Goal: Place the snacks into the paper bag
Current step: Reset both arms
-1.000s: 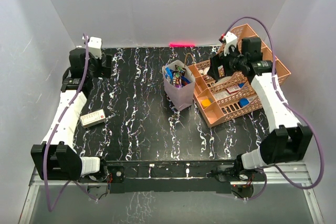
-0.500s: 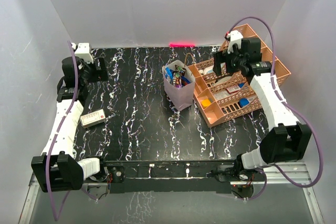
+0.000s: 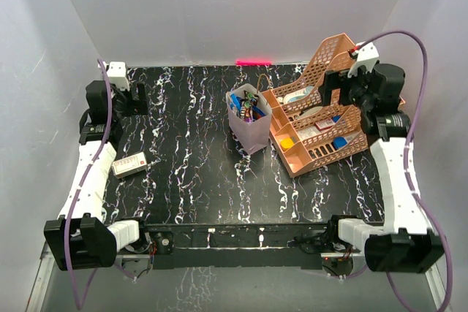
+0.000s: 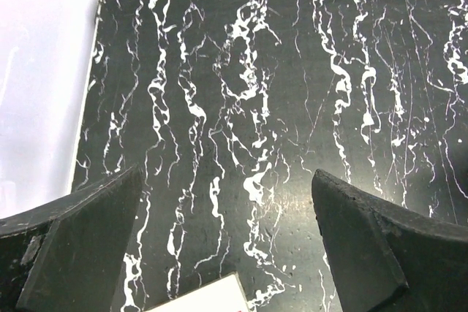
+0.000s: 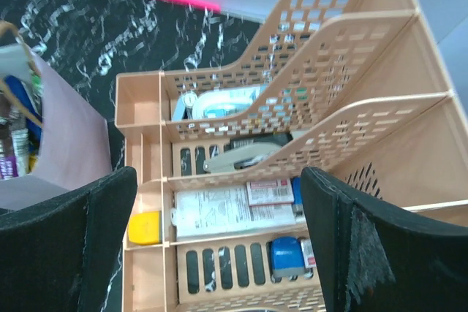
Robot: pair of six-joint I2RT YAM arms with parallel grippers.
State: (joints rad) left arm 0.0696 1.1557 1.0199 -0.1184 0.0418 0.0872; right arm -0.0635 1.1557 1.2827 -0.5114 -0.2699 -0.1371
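The left hand (image 3: 139, 96) is spread wide with nothing between its fingers. It hangs over bare worktop (image 3: 190, 180), well to the left of the paper bag (image 3: 248, 128) and close to the back wall. In its wrist view only the marbled black surface shows between the two dark fingers (image 4: 80, 239), with the white corner of a small box (image 4: 201, 296) at the bottom edge. From above that box (image 3: 129, 164) lies flat, left of the bag and nearer the arm bases. It has a reddish label, and its print is too small to read.

The right hand (image 3: 327, 93) is also wide open and holds nothing. It hovers above the salmon-pink organiser tray (image 3: 322, 153), which stands just beside the bag on its right, and it touches neither.

The paper bag stands upright near the middle of the worktop. The snacks (image 3: 246, 106) show at its open mouth as blue, purple and red wrappers. The right wrist view catches the bag (image 5: 58, 144) at its left edge, with a tan handle loop and packet ends.

In the tray, from the compartment farthest from the arm bases to the nearest, lie:
- a blue-and-white pouch (image 5: 219, 104)
- a grey object (image 5: 245, 157)
- a white packet (image 5: 219, 211) with red and black print
- a blue item (image 5: 285, 256)

A yellow item (image 5: 145, 228) sits in the cell on the bag's side. None of the print can be made out.

A pink strip (image 3: 253, 62) marks the wall behind the bag.
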